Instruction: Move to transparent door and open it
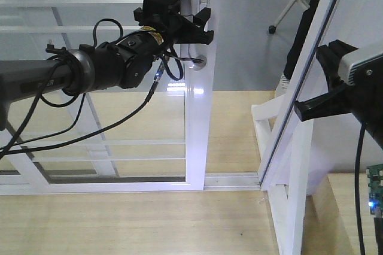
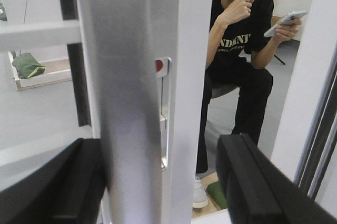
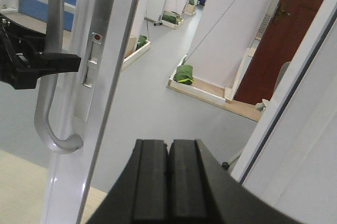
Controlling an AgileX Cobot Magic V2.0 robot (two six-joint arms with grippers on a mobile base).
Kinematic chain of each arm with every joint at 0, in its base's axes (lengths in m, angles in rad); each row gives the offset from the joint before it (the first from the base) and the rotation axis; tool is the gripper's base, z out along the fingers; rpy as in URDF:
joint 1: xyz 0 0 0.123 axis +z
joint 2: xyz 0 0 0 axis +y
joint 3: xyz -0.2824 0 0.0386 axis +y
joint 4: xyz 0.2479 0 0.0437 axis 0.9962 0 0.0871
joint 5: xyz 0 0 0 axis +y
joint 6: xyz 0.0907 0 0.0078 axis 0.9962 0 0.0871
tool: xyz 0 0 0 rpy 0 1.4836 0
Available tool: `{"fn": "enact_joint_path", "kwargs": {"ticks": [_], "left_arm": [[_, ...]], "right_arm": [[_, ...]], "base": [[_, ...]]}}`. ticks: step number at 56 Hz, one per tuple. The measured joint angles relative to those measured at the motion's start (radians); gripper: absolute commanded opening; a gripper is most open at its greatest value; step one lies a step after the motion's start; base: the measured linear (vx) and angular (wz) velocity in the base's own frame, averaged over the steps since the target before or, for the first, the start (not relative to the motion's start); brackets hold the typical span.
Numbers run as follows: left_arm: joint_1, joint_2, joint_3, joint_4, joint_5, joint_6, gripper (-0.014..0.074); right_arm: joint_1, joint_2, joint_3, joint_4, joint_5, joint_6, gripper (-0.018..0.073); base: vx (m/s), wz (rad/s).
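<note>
Pale wood floor (image 1: pixel 119 219), grey room beyond glass. The door (image 1: pixel 197 123) stands centre. At twelve o'clock the left gripper (image 1: pixel 206 26) straddles its handle (image 3: pixel 48 103), jaws apart, seemingly unclamped. The right gripper (image 3: pixel 168 182) is closed, empty. Squeeze firmly before sliding sideways.

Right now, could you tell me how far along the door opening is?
Done: the robot is at the transparent door, and the left gripper straddles its grey handle, jaws open. In hand: seemingly the slide, as a gap and bare floor track show beside the stile. Left: widening that gap. The right gripper is shut, idle.
</note>
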Motion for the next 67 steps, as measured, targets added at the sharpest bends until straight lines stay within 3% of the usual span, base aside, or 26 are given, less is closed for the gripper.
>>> {"fn": "enact_joint_path", "kwargs": {"ticks": [24, 43, 67], "left_arm": [[0.003, 0.018, -0.010, -0.075, -0.022, 0.054, 0.0538], [0.009, 0.021, -0.010, -0.079, -0.037, 0.069, 0.0533], [0.014, 0.035, -0.068, -0.080, 0.027, 0.070, 0.0507]], "right_arm": [[0.000, 0.000, 0.000, 0.000, 0.001, 0.000, -0.0001], [0.000, 0.000, 0.000, 0.000, 0.002, 0.000, -0.0001], [0.000, 0.000, 0.000, 0.000, 0.013, 0.000, -0.0001]], "base": [[0.00, 0.00], [0.00, 0.00], [0.00, 0.00]]}}
